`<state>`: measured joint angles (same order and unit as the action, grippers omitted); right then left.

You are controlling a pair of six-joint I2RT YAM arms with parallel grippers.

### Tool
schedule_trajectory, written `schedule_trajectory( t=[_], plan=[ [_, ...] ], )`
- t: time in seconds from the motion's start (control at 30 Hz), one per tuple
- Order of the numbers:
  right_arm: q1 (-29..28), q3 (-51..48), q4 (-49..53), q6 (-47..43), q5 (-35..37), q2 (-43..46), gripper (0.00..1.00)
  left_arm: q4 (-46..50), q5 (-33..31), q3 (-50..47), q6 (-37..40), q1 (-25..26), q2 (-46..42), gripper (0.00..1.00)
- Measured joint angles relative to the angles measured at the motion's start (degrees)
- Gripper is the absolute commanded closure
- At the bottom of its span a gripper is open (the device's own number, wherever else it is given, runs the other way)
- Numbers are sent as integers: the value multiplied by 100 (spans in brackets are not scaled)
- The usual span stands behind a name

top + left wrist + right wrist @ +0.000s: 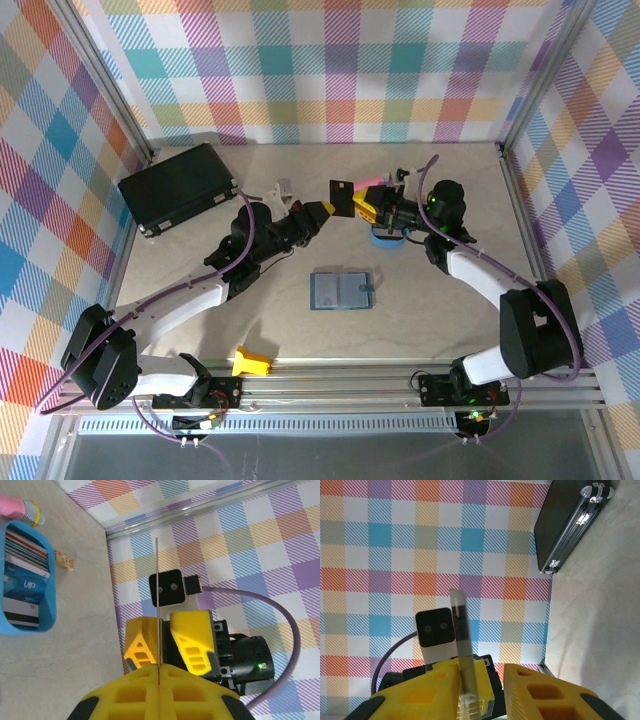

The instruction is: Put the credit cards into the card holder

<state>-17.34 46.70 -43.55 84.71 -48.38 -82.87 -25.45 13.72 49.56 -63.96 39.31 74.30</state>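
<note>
Glossy plastic credit card (463,645), blue plastic tray (52,605), smooth matt tabletop (300,330)

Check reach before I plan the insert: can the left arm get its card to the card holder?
Probably yes. The card holder lies open on bare table, nothing over it; the left gripper grips the card, though the open right gripper flanks it.

The card holder (341,290) lies open on the bench (250,330). Behind it, slightly right, sits the tray (52,595) with cards (25,580) inside. Far behind-left lies the case (178,188). Behind the holder, 1 card (343,198) hangs between the left tool (322,212) and the right tool (362,208).
</note>
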Motion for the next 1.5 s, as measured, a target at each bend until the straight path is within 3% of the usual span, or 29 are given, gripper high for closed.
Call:
schedule_trajectory(
  t=[0.17, 0.27, 0.33, 0.43, 0.6, 0.83, 0.97, 1.03, 1.07, 1.27, 1.5],
  plan=[
    [-26, -11, -509, 267, -72, -273, 88, -35, 72, -4, -133, 0, 66, 99],
    [-26, -20, -761, 354, -101, -356, 98, -28, 74, -33, -164, 0, 70, 57],
    [-26, -26, -831, 363, -111, -361, 100, -24, 72, -50, -175, 0, 70, 36],
    [-26, -70, -817, 271, -116, -356, 100, 140, 31, -103, -109, -44, 11, 26],
    [-24, -452, -219, -407, -57, -85, 100, 911, 101, -424, 164, -391, -518, 23],
    [-44, -1408, 1593, -2096, 452, 1196, 100, 1200, 428, -1810, 385, -966, -1314, 22],
    [-225, -1803, 2081, -2730, 798, 1534, 100, 1187, 656, -2216, 483, -984, -1165, 17],
    [-396, -1976, 2140, -2898, 964, 1519, 100, 1067, 769, -2271, 498, -984, -975, 3],
    [-505, -2076, 2144, -2977, 1058, 1519, 100, 964, 824, -2297, 509, -984, -874, 1],
    [-1056, -2374, 2190, -3259, 1635, 1521, 100, 573, 984, -2479, 551, -984, -542, 1],
    [-1099, -2444, 2247, -3383, 1998, 1587, 100, 293, 1119, -2481, 551, -984, -188, 0]
  ],
)
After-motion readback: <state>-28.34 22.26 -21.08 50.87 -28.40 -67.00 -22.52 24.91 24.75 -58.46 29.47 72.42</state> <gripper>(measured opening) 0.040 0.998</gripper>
